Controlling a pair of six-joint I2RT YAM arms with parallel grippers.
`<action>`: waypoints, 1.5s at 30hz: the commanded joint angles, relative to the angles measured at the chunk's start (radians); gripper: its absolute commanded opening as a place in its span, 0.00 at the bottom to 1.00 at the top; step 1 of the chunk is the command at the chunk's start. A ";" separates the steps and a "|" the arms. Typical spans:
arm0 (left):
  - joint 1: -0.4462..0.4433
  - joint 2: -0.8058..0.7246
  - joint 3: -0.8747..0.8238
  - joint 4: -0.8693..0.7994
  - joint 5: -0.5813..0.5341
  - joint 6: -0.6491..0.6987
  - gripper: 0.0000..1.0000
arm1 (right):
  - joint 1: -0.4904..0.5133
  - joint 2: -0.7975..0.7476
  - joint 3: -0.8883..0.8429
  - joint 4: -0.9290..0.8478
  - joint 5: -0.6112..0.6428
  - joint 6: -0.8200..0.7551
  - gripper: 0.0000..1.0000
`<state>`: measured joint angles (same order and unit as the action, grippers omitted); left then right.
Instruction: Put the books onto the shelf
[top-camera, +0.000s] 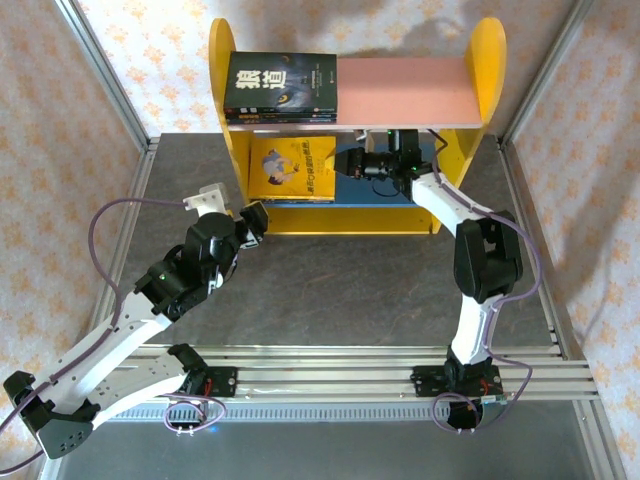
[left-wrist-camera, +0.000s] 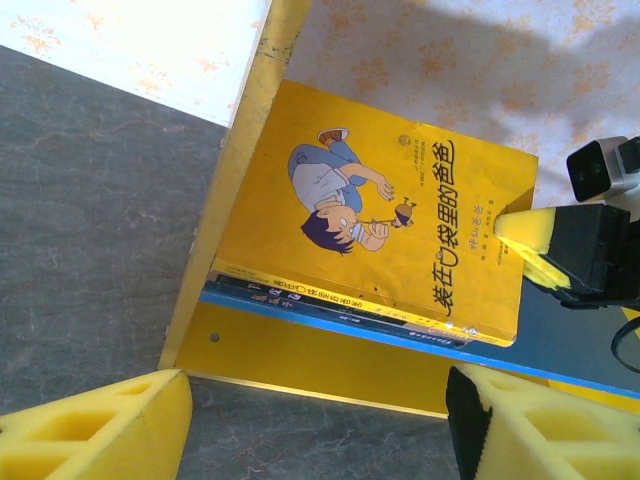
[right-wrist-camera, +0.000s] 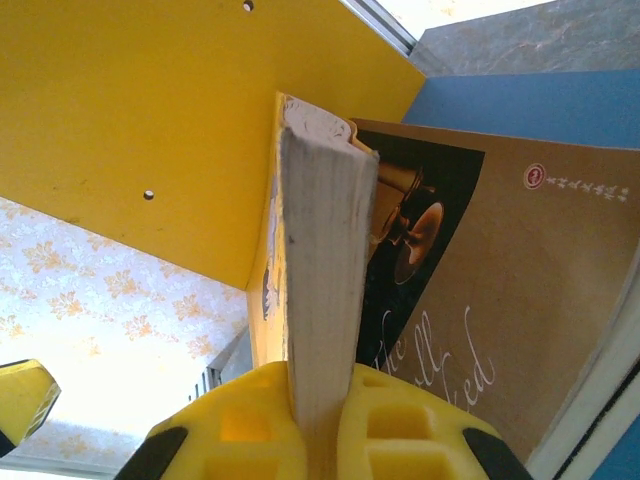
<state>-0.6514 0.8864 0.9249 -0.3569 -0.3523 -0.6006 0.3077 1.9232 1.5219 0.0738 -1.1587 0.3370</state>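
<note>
The shelf (top-camera: 400, 90) stands at the back of the table. A short stack of black books (top-camera: 280, 88) lies on the left of its pink upper board. On the blue lower board, the yellow book (top-camera: 292, 170) tops a small stack. My right gripper (top-camera: 345, 162) reaches into the lower tier and is shut on that book's right edge. In the right wrist view the right gripper (right-wrist-camera: 322, 400) pinches the white page block, with the brown book (right-wrist-camera: 520, 300) beneath. My left gripper (top-camera: 255, 222) hovers open in front of the shelf's lower left corner. The left gripper (left-wrist-camera: 320, 430) holds nothing and faces the yellow book (left-wrist-camera: 390, 210).
The shelf's yellow front strip (left-wrist-camera: 300, 360) and left side panel (left-wrist-camera: 250, 120) lie just ahead of the left fingers (left-wrist-camera: 90, 425). The right half of the pink board and of the blue board (top-camera: 390, 190) is bare. Grey tabletop (top-camera: 340, 290) stretches between shelf and arm bases.
</note>
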 joint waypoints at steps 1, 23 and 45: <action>0.010 -0.013 0.007 -0.035 -0.014 0.009 0.68 | 0.003 0.011 0.062 -0.017 -0.018 -0.052 0.04; 0.016 -0.032 -0.011 -0.039 -0.006 -0.002 0.68 | 0.004 0.047 0.089 -0.094 0.147 -0.059 0.10; 0.020 -0.046 -0.011 -0.048 -0.006 0.000 0.69 | 0.020 0.112 0.215 -0.264 0.063 -0.197 0.15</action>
<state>-0.6403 0.8547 0.9218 -0.3798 -0.3485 -0.6014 0.3115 2.0323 1.6890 -0.1677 -1.0721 0.1928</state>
